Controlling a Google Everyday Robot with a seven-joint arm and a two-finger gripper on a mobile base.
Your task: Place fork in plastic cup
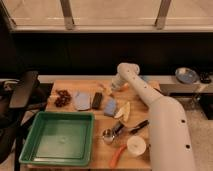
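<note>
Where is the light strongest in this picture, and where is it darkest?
Camera view: brightest on the pale window band at the top; darkest in the strip just below it, behind the table; the wooden top is warmly, evenly lit; the pincer hangs over its far side.

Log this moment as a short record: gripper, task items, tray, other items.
gripper: far side of the wooden table, right of centre, low
plastic cup: apparently the clear item right at the gripper's fingers
fork: cannot be made out
green tray: front left corner
front right: black-handled knife, white cup, orange carrot
</note>
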